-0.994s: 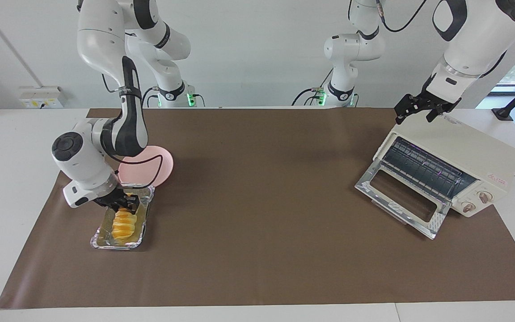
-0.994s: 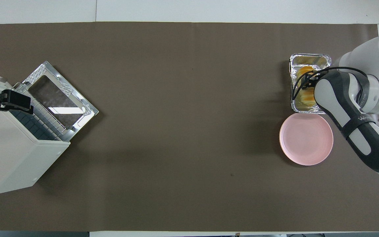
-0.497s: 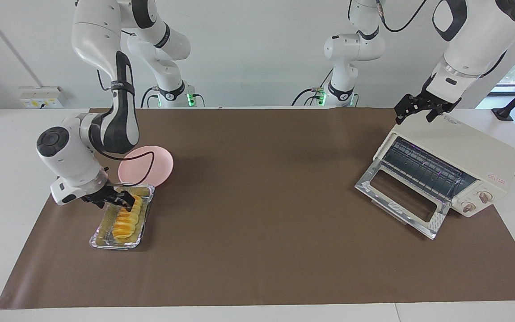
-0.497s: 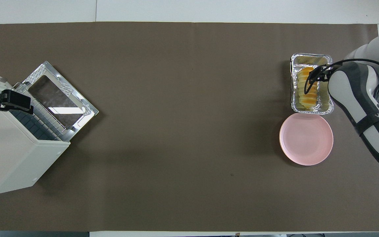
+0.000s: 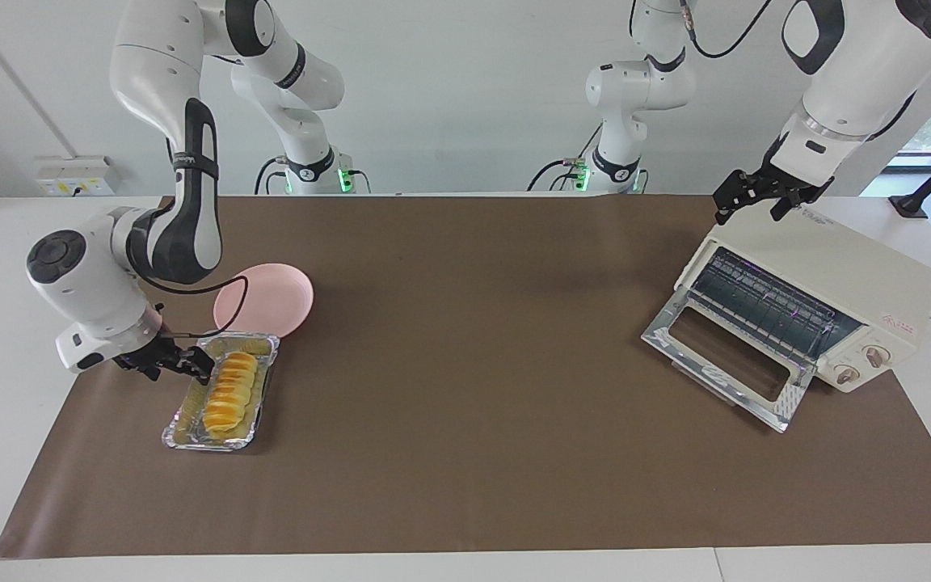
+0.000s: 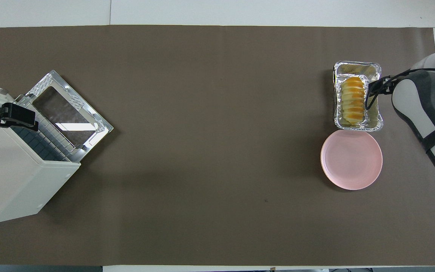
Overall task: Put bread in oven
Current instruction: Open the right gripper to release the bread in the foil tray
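Observation:
The bread [image 5: 228, 391], a golden ridged loaf, lies in a crinkled foil tray [image 5: 215, 444] toward the right arm's end of the table; it also shows in the overhead view [image 6: 353, 100]. My right gripper [image 5: 184, 363] hangs low at the tray's rim beside the loaf, on the side toward the table's end, and holds nothing; the overhead view shows it too [image 6: 373, 89]. The cream-white oven [image 5: 841, 263] stands at the left arm's end with its glass door [image 5: 726, 360] folded down and the rack showing. My left gripper [image 5: 755, 199] is open and waits over the oven's top edge.
A round pink plate [image 5: 273, 297] lies right beside the foil tray, nearer to the robots. A brown mat [image 5: 473, 339] covers the table. The oven's two knobs [image 5: 861, 365] face away from the robots.
My right gripper has drawn sideways off the bread toward the right arm's end of the table, so the whole loaf now shows in the tray. The left arm has not moved.

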Motion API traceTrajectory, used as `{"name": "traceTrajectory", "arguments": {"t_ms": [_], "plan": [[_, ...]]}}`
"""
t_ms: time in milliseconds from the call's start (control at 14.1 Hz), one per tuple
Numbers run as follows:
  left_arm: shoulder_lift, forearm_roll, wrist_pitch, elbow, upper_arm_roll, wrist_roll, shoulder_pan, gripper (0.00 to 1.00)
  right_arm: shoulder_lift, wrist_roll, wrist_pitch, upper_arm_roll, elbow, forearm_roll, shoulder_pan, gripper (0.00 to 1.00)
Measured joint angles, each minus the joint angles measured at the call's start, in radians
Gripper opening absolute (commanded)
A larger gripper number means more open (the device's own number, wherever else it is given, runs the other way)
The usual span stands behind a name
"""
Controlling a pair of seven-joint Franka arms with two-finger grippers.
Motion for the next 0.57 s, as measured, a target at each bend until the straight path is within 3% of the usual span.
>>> {"name": "traceTrajectory", "arguments": {"t_ms": [142,355,568], "plan": [[0.0,0.0,0.0,0.0,0.0,0.0,0.0,1.0,0.005,0.0,0.028,0.0,-0.035,0.008,-0.002,0.57],[0.0,0.0,0.0,0.0,0.0,0.0,0.0,1.0,0.005,-0.024,0.059,0.0,-0.068,0.043,-0.007,0.04],[0.0,0.0,0.0,0.0,0.0,0.0,0.0,1.0,0.005,-0.026,0.061,0.001,-0.072,0.044,-0.008,0.0]]}}
